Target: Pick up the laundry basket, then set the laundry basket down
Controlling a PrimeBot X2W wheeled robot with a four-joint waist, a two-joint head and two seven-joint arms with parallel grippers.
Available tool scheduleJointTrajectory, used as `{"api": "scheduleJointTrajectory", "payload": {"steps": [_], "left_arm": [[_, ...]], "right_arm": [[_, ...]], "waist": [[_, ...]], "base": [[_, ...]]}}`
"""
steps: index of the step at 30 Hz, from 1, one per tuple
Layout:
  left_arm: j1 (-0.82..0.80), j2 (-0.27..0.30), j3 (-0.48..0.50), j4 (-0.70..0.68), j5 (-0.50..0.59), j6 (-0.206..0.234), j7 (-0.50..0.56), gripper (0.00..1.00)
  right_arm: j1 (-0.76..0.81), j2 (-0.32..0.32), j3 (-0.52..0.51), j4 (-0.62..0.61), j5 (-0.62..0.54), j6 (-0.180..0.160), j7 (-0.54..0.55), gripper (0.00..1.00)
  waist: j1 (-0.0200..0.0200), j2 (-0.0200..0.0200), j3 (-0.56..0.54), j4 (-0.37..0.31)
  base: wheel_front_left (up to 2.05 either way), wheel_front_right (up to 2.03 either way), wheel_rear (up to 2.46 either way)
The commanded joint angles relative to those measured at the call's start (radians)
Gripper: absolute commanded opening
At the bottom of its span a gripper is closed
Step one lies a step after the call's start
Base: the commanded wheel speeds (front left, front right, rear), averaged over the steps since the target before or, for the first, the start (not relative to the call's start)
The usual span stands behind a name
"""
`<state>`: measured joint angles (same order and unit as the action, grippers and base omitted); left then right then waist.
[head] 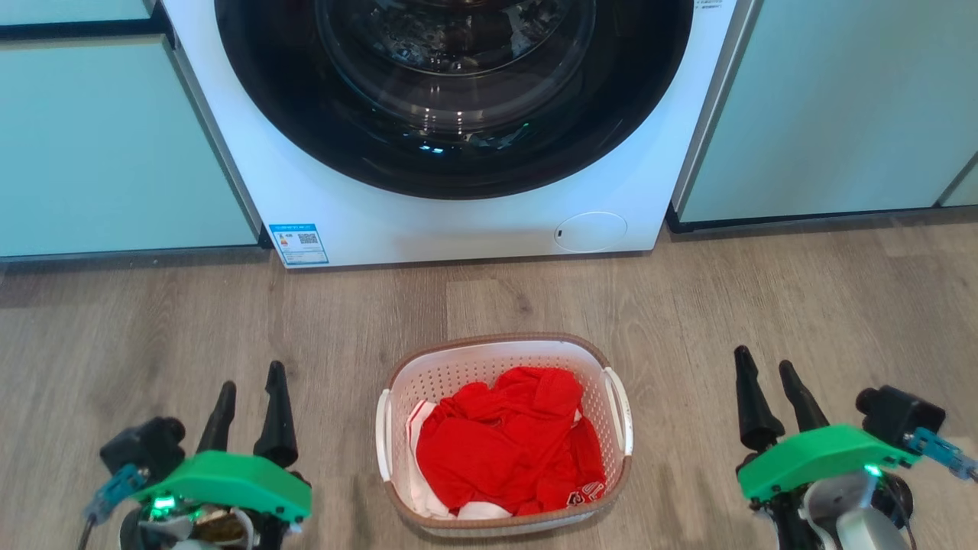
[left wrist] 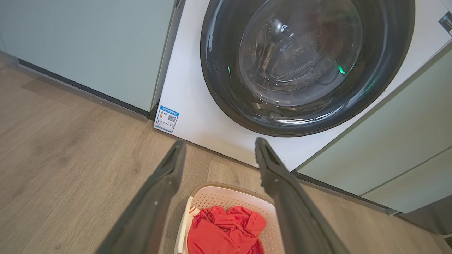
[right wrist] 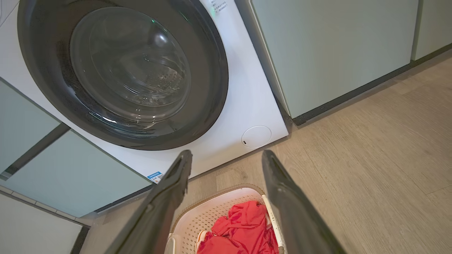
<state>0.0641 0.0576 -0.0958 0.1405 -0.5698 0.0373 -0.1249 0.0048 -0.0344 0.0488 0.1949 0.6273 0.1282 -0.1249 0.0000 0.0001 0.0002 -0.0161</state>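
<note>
Perf. plastic basket [head: 458, 373], glossy washer glass [head: 457, 53]

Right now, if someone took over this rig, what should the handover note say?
Left tool: open, empty, to the left of the basket, not touching it.
Right tool: open, empty, to the right of it, also apart.
Laundry basket: upright on the wooden floor in front of the washing machine, between the two tools, with a red garment inside.
Done: tools flank the basket, but no grip is taken.
Left, as it looks: grip the side handles, lift, then set the basket down.
</note>
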Motion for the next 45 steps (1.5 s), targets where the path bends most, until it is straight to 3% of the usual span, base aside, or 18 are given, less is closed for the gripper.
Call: {"api": "scheduleJointTrajectory", "payload": {"steps": [1, 22, 45], "left_arm": [[-0.018, 0.014, 0.008, -0.046, 0.04, 0.009, -0.015, 1.0], [0.026, 0.027, -0.025, -0.057, 0.277, 0.046, -0.074, 1.0], [0.053, 0.012, -0.014, -0.065, 0.525, 0.045, -0.137, 1.0]], "right_arm": [[-0.024, -0.011, 0.023, -0.042, -0.037, 0.002, -0.016, 1.0], [-0.008, -0.013, 0.064, -0.06, -0.28, 0.002, -0.075, 1.0], [0.002, -0.016, 0.108, -0.076, -0.521, 0.003, -0.137, 1.0]], "waist": [[0.0, -0.0001, 0.0, -0.001], [0.0, -0.0001, -0.008, -0.006], [0.0, -0.0001, -0.004, -0.011]], "base": [[0.0, 0.0, 0.0], [0.0, 0.0, 0.0], [0.0, 0.0, 0.0]]}}
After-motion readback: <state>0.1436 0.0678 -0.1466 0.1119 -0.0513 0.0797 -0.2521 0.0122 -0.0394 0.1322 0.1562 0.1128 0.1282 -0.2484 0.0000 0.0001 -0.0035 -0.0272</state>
